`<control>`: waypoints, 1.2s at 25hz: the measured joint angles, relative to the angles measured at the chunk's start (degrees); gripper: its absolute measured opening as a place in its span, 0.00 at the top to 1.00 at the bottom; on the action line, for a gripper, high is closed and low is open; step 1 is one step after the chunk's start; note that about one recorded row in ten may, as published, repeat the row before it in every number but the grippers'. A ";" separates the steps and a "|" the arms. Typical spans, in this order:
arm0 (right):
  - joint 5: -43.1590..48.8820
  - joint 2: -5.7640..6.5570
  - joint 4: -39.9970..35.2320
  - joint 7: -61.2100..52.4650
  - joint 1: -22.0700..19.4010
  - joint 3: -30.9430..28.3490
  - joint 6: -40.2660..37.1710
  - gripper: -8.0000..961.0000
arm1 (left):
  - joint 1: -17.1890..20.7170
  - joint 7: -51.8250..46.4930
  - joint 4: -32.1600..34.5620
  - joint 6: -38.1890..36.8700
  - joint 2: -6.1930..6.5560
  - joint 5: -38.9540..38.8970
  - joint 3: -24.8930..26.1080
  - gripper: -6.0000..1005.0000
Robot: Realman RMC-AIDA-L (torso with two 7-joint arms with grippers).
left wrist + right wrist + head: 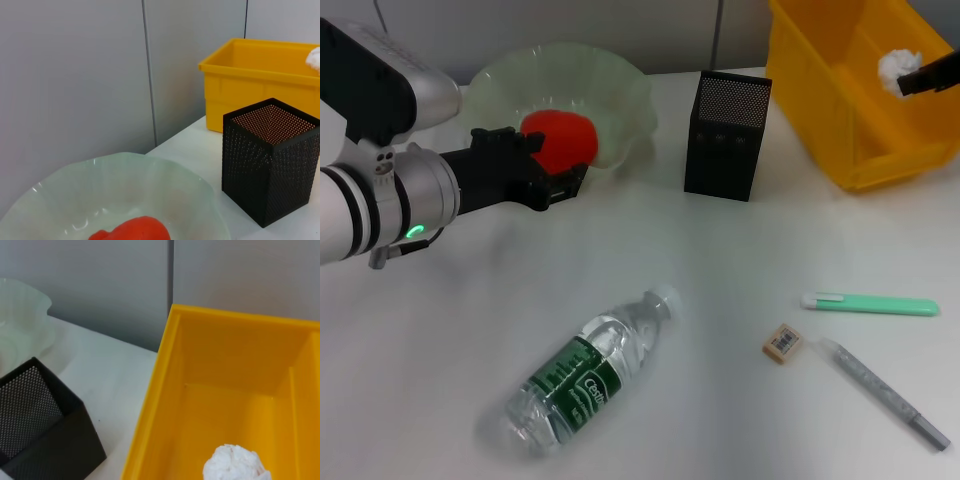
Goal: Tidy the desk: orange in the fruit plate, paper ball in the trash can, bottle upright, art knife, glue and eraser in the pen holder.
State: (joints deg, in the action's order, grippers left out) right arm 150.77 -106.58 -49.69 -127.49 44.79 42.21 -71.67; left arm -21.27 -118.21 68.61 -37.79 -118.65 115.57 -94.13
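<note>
Nearest, clear plastic bottle [588, 377] lies unrighted, while left gripper [563, 176], fingers apparently apart, hovers beside red-orange fruit [560, 140] resting in pale-green glass plate [630, 100], and right gripper [926, 76] pinches white paper ball [894, 68] over yellow plastic bin [820, 120] for dropping.

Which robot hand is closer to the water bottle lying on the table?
Left. The left gripper is by the fruit plate, above the bottle. The right gripper is far off over the yellow bin.
</note>
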 joint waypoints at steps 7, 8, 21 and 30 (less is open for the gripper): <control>-0.15 -0.03 0.81 -0.23 -0.42 -0.30 -0.65 0.76 | -0.03 0.00 -0.27 -0.04 0.00 -1.34 -0.03 0.34; -0.18 -0.03 0.82 -0.31 -0.47 -0.36 -0.71 0.75 | -0.03 0.00 -0.27 -0.08 0.00 -1.37 -0.03 0.34; -0.14 0.83 -2.09 -1.90 -1.26 -0.37 -5.49 0.45 | 0.06 0.00 0.31 -1.63 0.09 -1.50 0.09 0.34; -3.76 -10.98 -31.98 -3.47 -11.45 -0.02 -18.37 0.43 | -1.38 -0.67 2.59 -10.23 0.08 -1.82 4.66 0.34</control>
State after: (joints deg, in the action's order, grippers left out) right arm 147.00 -117.56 -81.66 -130.96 33.34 42.20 -90.04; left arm -22.65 -118.88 71.21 -48.03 -118.57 113.75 -89.47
